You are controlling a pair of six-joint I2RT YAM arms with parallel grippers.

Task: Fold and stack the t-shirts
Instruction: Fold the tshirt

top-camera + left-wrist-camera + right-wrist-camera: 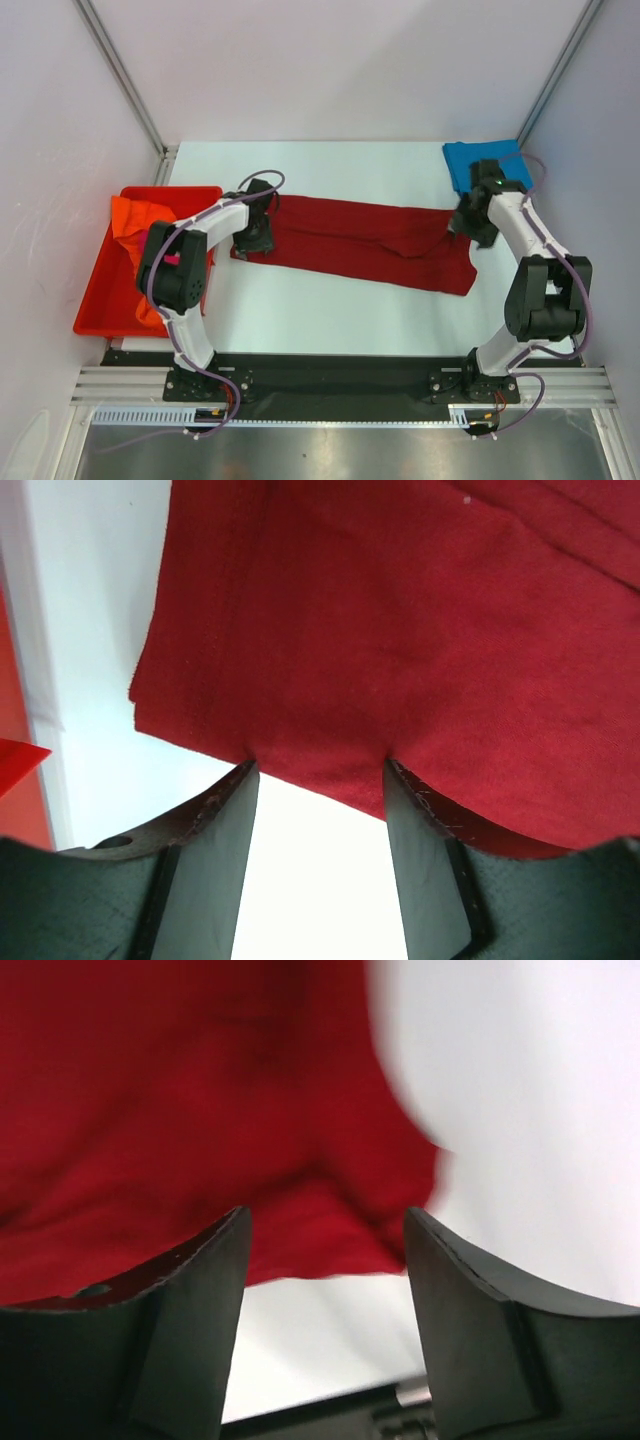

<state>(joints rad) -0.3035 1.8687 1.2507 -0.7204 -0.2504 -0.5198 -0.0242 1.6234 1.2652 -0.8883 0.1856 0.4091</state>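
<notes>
Nearest me, the two arms rise from their bases at the near edge of the white table. Across the middle of it lies the dark red soft cloth t-shirt, drawn out in a long band from left to right, creased and partly doubled over on itself.

The left gripper is down at the shirt's left end. Seen from the wrist, its two black fingers stand apart with bare table between them. Their tips touch the shirt's hem, which puckers there, and nothing is pinched. The right gripper is at the shirt's right end. Its fingers are spread too and hold nothing, with the blurred red cloth just beyond the tips.

At the table's left side stands a rigid red plastic bin with an orange t-shirt heaped in it. Farthest off, in the far right corner, a bright blue t-shirt lies flat, partly hidden by the right arm.
</notes>
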